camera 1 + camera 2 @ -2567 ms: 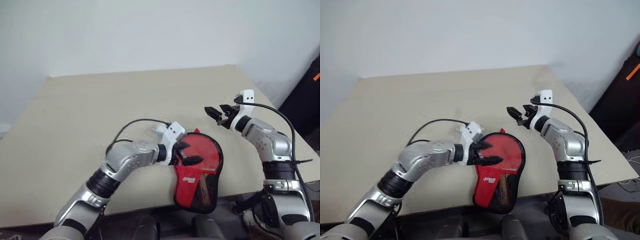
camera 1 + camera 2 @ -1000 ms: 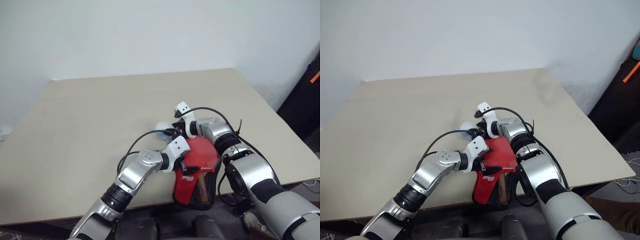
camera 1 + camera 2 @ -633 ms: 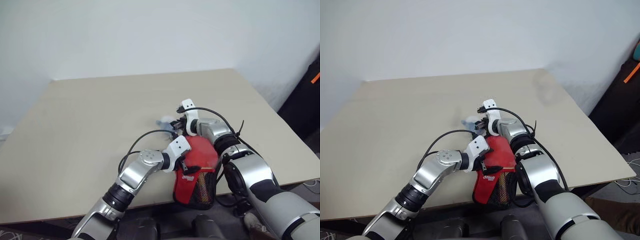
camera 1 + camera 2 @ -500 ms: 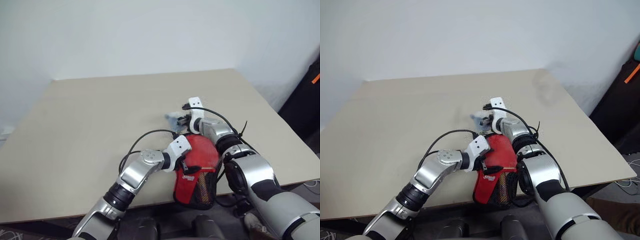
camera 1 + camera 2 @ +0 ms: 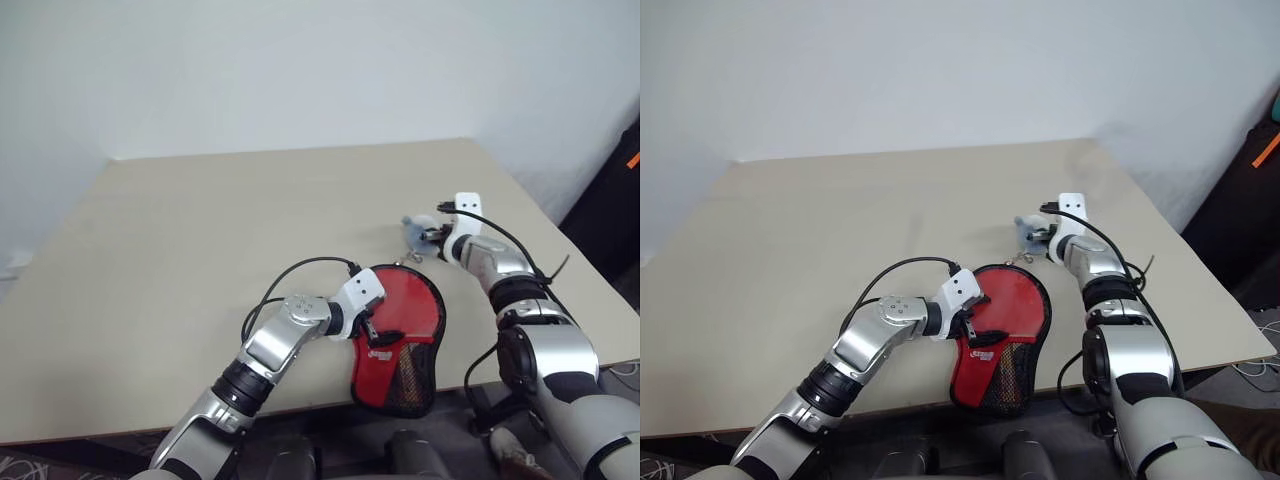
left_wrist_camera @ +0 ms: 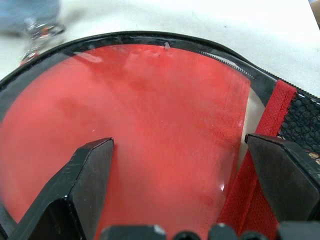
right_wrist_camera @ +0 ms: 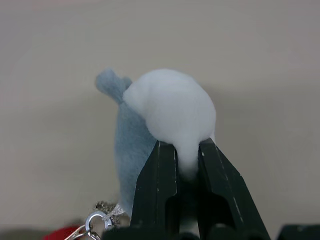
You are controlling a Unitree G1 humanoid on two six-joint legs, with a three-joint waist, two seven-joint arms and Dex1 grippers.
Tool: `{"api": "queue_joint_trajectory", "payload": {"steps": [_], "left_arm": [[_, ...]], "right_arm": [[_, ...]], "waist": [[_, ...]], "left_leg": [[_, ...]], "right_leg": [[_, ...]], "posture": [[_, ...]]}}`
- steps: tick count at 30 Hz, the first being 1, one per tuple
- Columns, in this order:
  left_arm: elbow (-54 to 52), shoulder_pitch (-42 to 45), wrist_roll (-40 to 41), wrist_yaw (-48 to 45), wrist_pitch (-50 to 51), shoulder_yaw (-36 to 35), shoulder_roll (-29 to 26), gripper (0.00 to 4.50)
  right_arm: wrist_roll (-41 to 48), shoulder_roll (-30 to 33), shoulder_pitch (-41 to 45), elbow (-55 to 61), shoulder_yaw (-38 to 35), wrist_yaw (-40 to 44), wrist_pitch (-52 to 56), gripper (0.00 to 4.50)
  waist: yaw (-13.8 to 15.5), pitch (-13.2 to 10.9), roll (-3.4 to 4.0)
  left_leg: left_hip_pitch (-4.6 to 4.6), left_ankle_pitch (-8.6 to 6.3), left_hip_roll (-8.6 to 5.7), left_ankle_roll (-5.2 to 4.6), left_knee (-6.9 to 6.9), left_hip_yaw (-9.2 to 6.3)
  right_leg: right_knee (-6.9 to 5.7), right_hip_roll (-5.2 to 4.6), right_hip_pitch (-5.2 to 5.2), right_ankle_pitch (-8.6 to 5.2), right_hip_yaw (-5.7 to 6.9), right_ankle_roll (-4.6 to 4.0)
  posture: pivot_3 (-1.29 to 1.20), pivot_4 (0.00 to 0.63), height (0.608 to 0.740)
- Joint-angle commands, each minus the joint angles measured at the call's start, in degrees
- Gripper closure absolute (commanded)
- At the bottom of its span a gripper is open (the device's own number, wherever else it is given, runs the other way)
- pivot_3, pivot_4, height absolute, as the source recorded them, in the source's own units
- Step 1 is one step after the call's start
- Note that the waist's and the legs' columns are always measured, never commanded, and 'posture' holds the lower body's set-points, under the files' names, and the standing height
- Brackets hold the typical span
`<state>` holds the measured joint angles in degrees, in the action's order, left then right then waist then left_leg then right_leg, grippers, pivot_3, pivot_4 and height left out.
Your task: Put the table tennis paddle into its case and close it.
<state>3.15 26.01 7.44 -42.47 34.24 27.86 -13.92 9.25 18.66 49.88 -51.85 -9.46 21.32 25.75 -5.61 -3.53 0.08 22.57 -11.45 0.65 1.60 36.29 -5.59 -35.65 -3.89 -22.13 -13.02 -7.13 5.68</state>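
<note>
The case (image 5: 388, 352) lies flat at the table's front edge, clear window up. The table tennis paddle (image 5: 412, 304) is inside it, and its red face (image 6: 150, 125) shows through the window. My left gripper (image 5: 378, 325) rests open on the window, with one finger (image 6: 80, 185) over the red face and the other at its edge. My right gripper (image 5: 432, 238) is beyond the case's far right edge. It is shut on a small whitish-grey plush lump (image 7: 170, 110). A metal ring (image 7: 92, 220) hangs below the lump. The black zip edge (image 6: 150, 36) runs round the window.
The beige table (image 5: 200, 220) stretches wide to the left and the back. The case's narrow mesh end (image 5: 405, 385) hangs over the front edge. A black object with an orange mark (image 5: 625, 170) stands off the table's right side. A cable (image 5: 300, 268) loops by my left wrist.
My right gripper has swung from the case's far left edge over to its right, carrying the plush lump. My left gripper has stayed on the case.
</note>
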Motion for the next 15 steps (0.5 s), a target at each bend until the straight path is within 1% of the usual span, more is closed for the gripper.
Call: {"api": "queue_joint_trajectory", "payload": {"steps": [1,5,7,11,15], "left_arm": [[3.9,-1.5,-1.4,-1.2,2.1,2.0,-0.6,0.00],[4.4,-1.3,-1.4,-1.7,1.9,2.1,-0.5,0.00],[4.6,-1.3,-1.5,-2.0,1.7,2.2,-0.4,0.00],[5.0,-1.3,-1.6,-2.5,1.5,2.4,-0.3,0.00],[5.2,-1.2,-1.8,-2.9,1.3,2.7,-0.1,0.00]], "right_arm": [[2.4,5.0,-5.4,14.8,-3.3,-0.8,8.3,4.48],[5.8,8.3,-17.0,34.0,-4.9,0.6,18.3,4.48],[7.9,10.2,-23.1,42.8,-7.0,1.1,22.2,4.48],[13.4,12.0,-33.4,56.4,-10.7,2.8,28.6,4.48],[17.7,13.4,-40.5,64.8,-13.0,5.2,32.0,4.48]], "waist": [[0.1,0.0,0.02],[0.7,0.0,0.04],[1.3,0.0,0.05],[1.5,0.0,0.02],[1.5,0.0,0.00]], "left_leg": [[0.02,0.00,-0.01,0.00,0.02,0.00],[0.03,0.00,-0.02,0.00,0.05,0.00],[0.05,-0.01,-0.02,0.01,0.07,0.01],[0.06,-0.03,-0.02,0.03,0.09,0.04],[0.04,-0.18,-0.02,0.28,0.22,0.11]], "right_leg": [[0.00,-0.01,0.01,-0.01,0.00,0.01],[0.00,-0.02,0.02,-0.04,0.00,0.03],[0.01,-0.03,-0.02,-0.06,0.00,0.04],[0.03,-0.06,-0.07,-0.08,0.00,0.05],[0.06,-0.09,-0.16,-0.10,0.00,0.08]], "posture": [[0.00,0.000,0.740],[0.00,0.000,0.740],[0.00,0.000,0.740],[0.00,0.000,0.740],[0.00,0.000,0.740]]}}
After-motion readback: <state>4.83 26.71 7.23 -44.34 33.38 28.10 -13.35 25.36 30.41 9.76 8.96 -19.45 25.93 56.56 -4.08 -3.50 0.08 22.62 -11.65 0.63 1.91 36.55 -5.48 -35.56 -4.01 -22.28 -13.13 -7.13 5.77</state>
